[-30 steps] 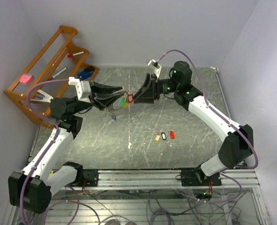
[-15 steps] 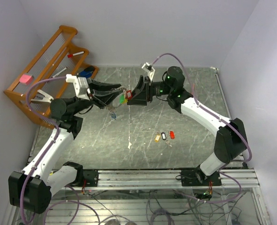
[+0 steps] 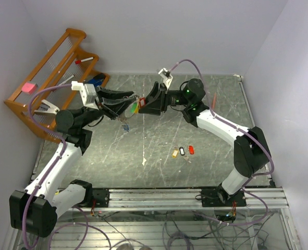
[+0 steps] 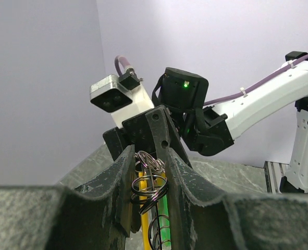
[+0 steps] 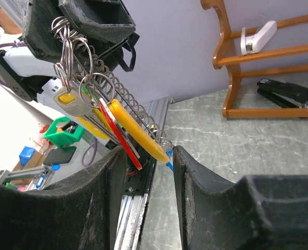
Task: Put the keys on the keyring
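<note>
My left gripper (image 3: 134, 104) is held above the table's back left, shut on the keyring (image 4: 149, 182), a bunch of silvery metal rings. Yellow and green tags hang below the rings between its fingers. Seen from the right wrist, keys with a yellow tag (image 5: 135, 130) and a red tag (image 5: 117, 133) hang from those rings beside a long wire coil (image 5: 123, 99). My right gripper (image 5: 146, 153) faces the left one with its jaws apart. The tag ends dip between its fingertips, and the yellow one touches the right finger. Three more keys, yellow (image 3: 174, 152), black-and-white (image 3: 182, 151) and red (image 3: 191, 149), lie on the table.
A wooden rack (image 3: 49, 67) leans at the back left with pens, a pink block (image 3: 28, 87) and a dark stapler (image 3: 94, 80) by its foot. A small white scrap (image 3: 144, 162) lies mid-table. Walls close the left, back and right sides.
The right gripper has shifted a little left. The right arm now reaches further across. The bunch stays in the left gripper.
</note>
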`<state>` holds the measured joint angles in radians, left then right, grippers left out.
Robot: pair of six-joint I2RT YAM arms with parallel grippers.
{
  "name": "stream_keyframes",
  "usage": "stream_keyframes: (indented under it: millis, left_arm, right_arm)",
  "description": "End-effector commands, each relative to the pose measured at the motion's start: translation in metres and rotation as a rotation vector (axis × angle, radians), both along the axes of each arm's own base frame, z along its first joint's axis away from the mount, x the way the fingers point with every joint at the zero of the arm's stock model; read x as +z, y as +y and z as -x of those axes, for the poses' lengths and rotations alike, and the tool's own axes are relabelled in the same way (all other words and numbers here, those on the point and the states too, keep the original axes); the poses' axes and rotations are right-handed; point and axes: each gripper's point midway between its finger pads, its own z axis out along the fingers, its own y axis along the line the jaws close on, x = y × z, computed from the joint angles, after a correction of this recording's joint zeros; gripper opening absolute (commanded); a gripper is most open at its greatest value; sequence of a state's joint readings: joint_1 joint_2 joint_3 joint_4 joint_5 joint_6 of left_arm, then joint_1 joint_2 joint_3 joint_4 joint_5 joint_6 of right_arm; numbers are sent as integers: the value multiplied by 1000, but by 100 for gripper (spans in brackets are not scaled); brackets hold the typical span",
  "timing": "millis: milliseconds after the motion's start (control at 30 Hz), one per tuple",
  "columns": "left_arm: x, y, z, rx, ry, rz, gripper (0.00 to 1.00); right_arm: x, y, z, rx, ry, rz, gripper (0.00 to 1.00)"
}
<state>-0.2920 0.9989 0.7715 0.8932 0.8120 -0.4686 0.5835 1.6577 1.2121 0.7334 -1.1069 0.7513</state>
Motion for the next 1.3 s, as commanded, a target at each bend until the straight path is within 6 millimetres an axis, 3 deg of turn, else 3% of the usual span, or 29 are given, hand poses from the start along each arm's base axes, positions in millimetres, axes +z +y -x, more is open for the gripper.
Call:
stream_keyframes:
  millis: [0,100,500,1267]
  left_arm:
    - [14,3,5,15,-46,47,7]
    - [15,3,4,16,-42,54,7]
    - [12,4,3,24,-31,56,7]
    - [-7,-8,21,-86,-73,-76,7]
  right_arm:
    - [7,6,1,4,-26,-73,40]
    - [10,7,2,16,-22,-103,36]
    - [10,11,3,43,9,-103,3]
    - [28,-11,12,110,24,-74,0]
